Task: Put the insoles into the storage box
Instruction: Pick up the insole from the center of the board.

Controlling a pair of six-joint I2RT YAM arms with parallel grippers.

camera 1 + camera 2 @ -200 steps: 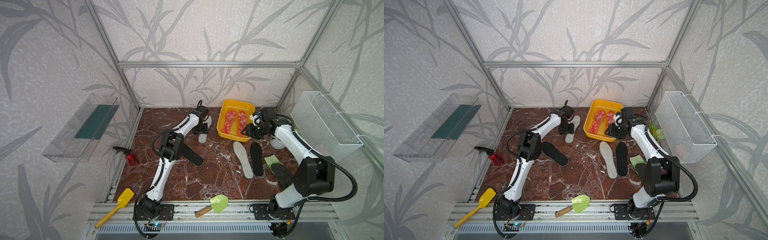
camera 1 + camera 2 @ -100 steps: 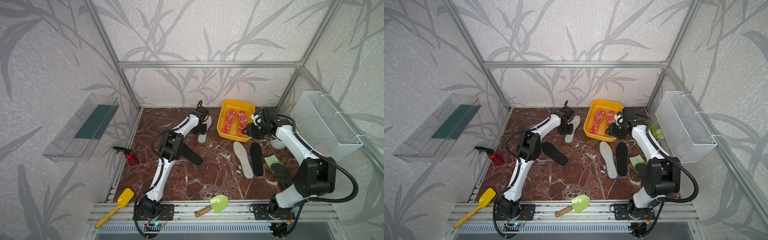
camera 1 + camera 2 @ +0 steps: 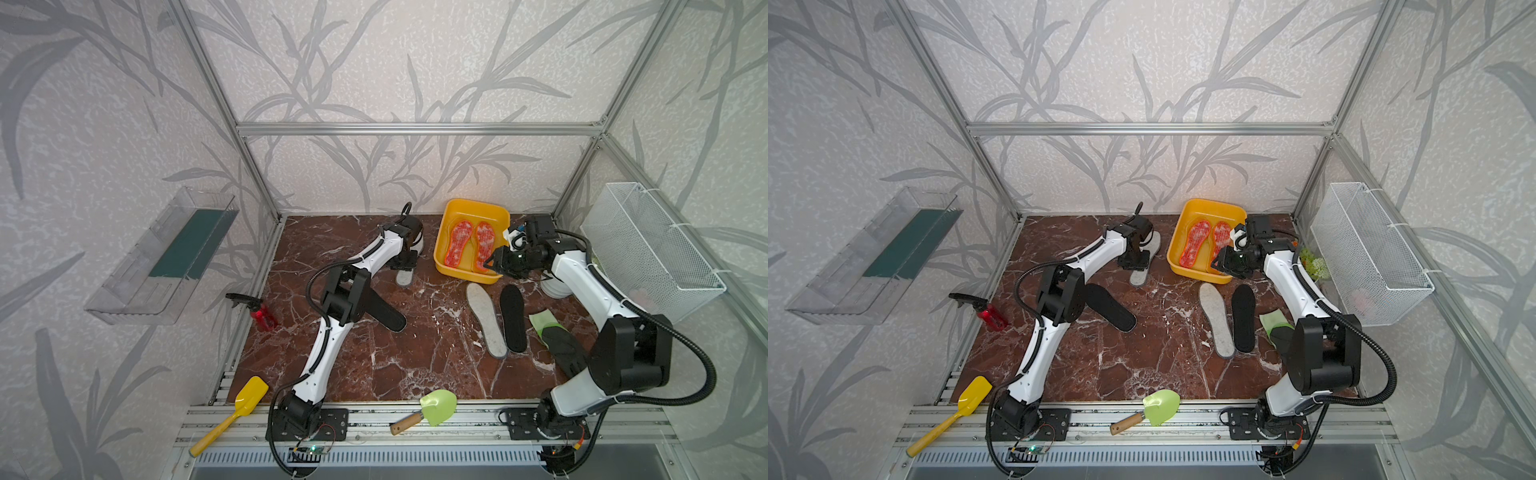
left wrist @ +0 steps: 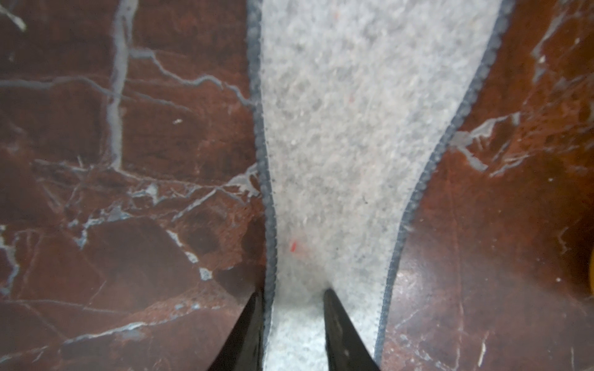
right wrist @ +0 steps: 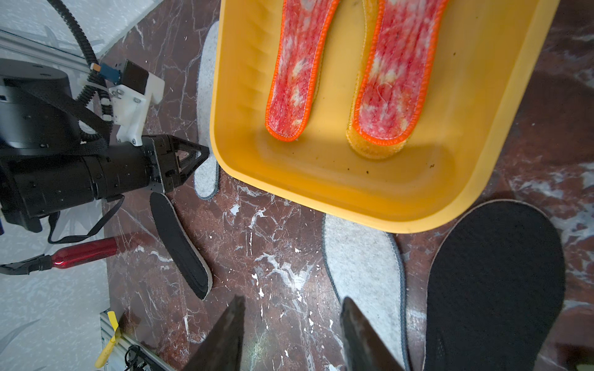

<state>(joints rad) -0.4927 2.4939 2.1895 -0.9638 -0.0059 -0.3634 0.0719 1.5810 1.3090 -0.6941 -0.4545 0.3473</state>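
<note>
**Status: left gripper on a grey felt insole, right gripper standing by at the storage box**

**Top views.** In both top views, the storage box (image 3: 461,272) is sitting near the far edge of the table (image 3: 415,361), towards its far right corner. The two red-white insoles (image 3: 457,243) are lying side by side inside it. The left gripper (image 3: 405,264) is pointing down onto the far grey felt insole (image 3: 405,277), which is lying just left of the box. The right gripper (image 3: 492,264) is hovering over the box's near right corner. The near grey felt insole (image 3: 1217,320) and the right black insole (image 3: 1244,318) are lying side by side just in front of the box. The left black insole (image 3: 1111,307) is lying in the left half of the table, partly under the left arm.

**Left wrist view.** The left gripper (image 4: 291,298) is straddling the stitched edge of the far grey felt insole (image 4: 353,128), with one finger (image 4: 250,321) on the marble and the other on the felt. The jaws are standing narrowly apart; whether they are pinching the felt cannot be told.

**Right wrist view.** The right gripper (image 5: 293,298) is standing spread, holding nothing, with bare marble between its fingers. A yellow-orange insole (image 5: 373,151) is showing under one red-white insole (image 5: 395,80) in the storage box (image 5: 353,199).
</note>
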